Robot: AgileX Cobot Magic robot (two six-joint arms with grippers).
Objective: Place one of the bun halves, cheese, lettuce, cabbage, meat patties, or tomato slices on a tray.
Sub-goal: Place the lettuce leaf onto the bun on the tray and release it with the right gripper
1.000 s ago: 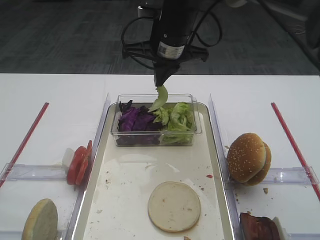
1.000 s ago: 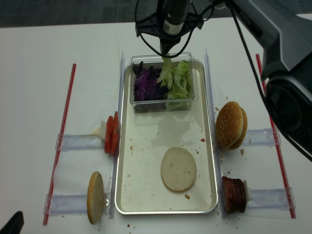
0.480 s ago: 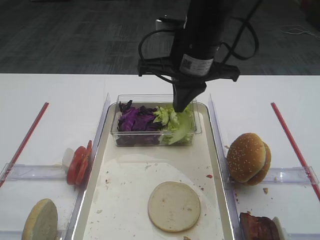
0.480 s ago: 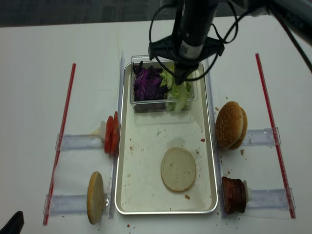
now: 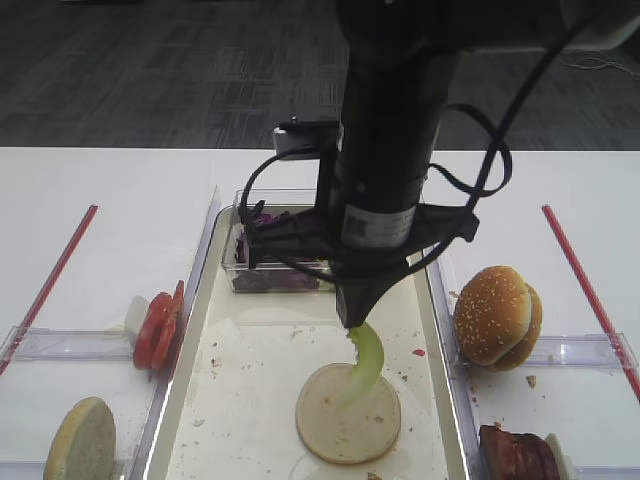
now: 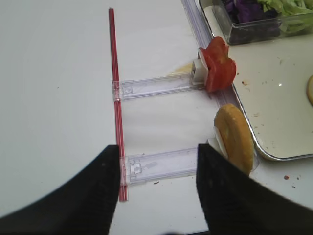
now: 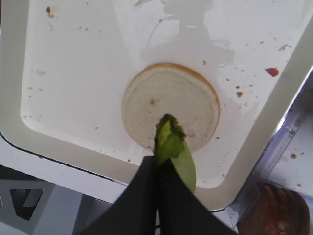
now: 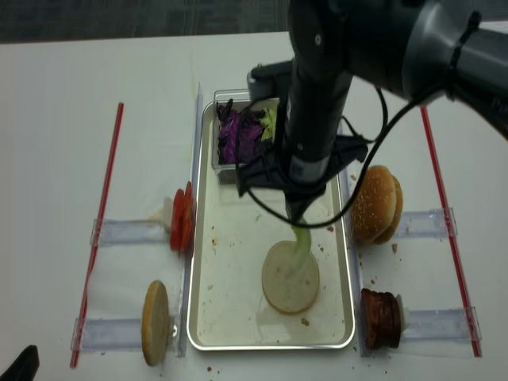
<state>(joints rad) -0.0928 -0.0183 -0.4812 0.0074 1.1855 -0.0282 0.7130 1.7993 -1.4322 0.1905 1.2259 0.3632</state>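
My right gripper is shut on the lettuce, a pale green strip hanging from its tips. The strip's lower end hangs over a flat, pale bun half lying on the tray; whether they touch I cannot tell. My left gripper stands open near the left racks, holding nothing. Cabbage stays in the clear tub.
Tomato slices and another bun half stand on the left racks. A sesame bun and meat patties sit on the right racks. A red straw lies at the far left.
The right gripper has carried the lettuce strip out of the tub, forward and down along the tray, to above the flat bun half.
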